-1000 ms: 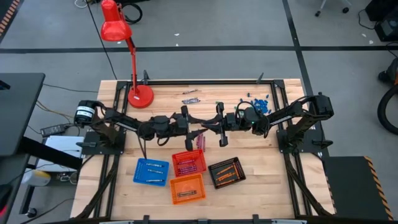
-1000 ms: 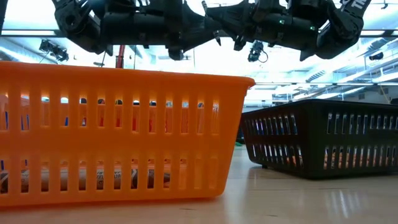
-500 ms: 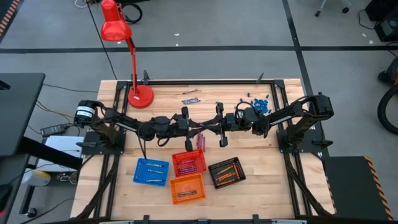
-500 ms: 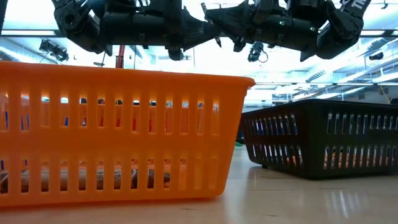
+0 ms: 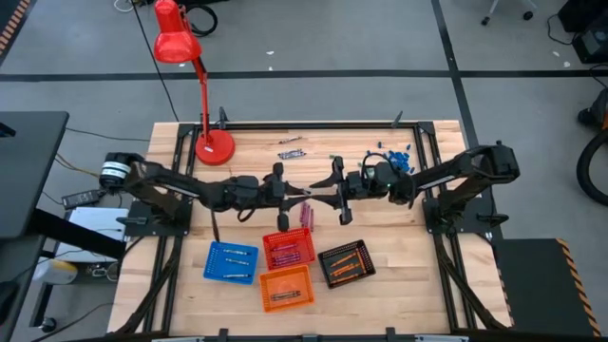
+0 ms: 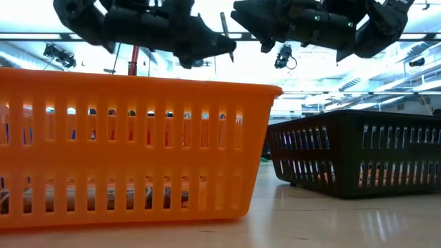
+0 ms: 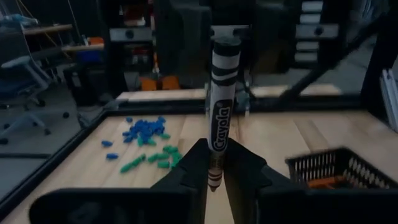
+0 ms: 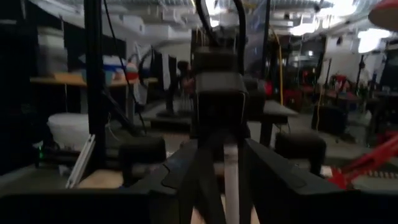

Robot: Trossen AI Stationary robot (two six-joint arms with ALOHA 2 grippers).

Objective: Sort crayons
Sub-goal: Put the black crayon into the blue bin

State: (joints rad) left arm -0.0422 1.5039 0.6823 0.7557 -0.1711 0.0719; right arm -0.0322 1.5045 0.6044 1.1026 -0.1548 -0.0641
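Observation:
A crayon (image 7: 221, 93) with a grey-white wrapper and black bands stands upright above the middle of the table, and my left gripper (image 7: 215, 169) is shut on it. In the low view the crayon (image 6: 222, 24) rises above my left gripper (image 6: 226, 47). My right gripper (image 8: 227, 158) faces it from the table's right, open, with its fingers just off the crayon. In the high view my left gripper (image 5: 302, 195) and my right gripper (image 5: 329, 196) meet tip to tip. More grey crayons (image 5: 291, 148) lie on the far part of the table. My left gripper pinches the crayon's lower end (image 7: 216, 163) between its two fingers. The fingers reach in level from the table's left and lie across the crayon. The crayon stands upright above the fingers, lifted clear of the table.
Below the grippers stand a blue basket (image 5: 231, 261), a red basket (image 5: 289, 249), an orange basket (image 5: 286, 287) and a black basket (image 5: 346, 263), each with crayons inside. Small blue and green bits (image 7: 146, 132) lie at the far right. A red lamp (image 5: 215, 144) stands far left.
My left gripper has shut on the crayon that my right gripper held. My right gripper has then opened and let go. The left gripper has tipped down a little, and the crayon now stands upright in it.

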